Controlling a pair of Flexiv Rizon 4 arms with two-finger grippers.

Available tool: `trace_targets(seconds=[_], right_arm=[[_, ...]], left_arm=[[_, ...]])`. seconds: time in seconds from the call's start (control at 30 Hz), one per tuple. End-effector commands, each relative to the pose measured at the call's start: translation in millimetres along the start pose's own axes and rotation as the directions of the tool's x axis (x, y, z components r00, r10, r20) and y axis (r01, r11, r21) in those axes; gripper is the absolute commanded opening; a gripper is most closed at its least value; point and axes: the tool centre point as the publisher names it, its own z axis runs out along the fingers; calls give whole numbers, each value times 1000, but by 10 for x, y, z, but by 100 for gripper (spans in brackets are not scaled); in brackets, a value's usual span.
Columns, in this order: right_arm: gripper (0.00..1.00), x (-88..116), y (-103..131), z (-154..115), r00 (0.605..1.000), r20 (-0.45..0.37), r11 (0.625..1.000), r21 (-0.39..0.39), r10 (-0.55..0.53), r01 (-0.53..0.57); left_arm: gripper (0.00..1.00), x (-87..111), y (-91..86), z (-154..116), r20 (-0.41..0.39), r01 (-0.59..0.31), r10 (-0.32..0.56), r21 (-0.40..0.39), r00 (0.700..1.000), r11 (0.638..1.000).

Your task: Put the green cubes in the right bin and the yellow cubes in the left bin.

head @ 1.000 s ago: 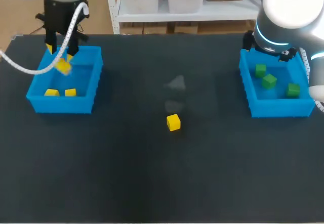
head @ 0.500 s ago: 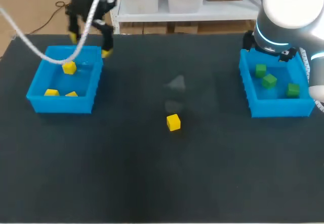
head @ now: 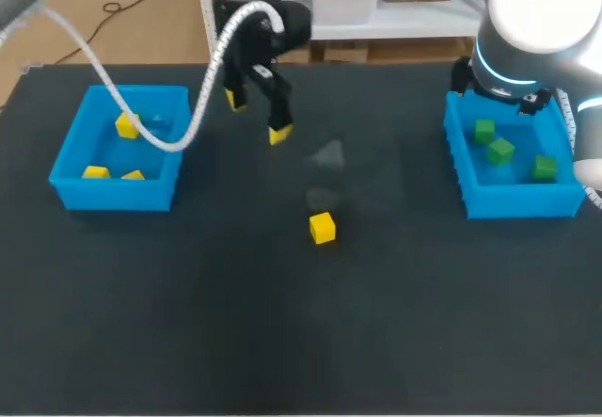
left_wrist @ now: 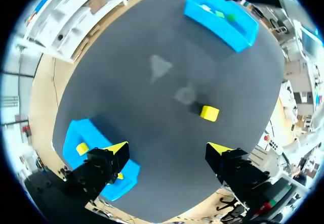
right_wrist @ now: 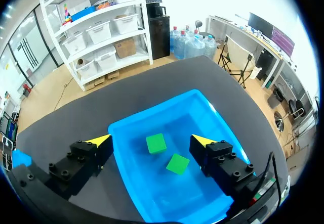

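Left pincer hangs empty over the bench, fingers apart, short of the one loose yellow cube at mid-bench. I judge that cube light, rigid and flat-faced: I'd clamp two opposite sides, squared to its slight turn. Right pincer gapes over the right bin, which holds three green cubes. Three yellow cubes lie in the left bin.

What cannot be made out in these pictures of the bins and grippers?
- Head view: the right arm hides part of the right gripper and the right bin's back wall.
- Left wrist view: the left gripper's finger covers much of the left bin; one yellow cube and part of another show.
- Right wrist view: only two green cubes show.
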Motion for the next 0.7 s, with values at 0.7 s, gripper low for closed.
trace_targets(seconds=[0.7], right_arm=[[100,9,-5,1,1000,4,1000,-1,1,-1]], left_arm=[[100,-330,-765,699,171,-12,17,-30,985,999]])
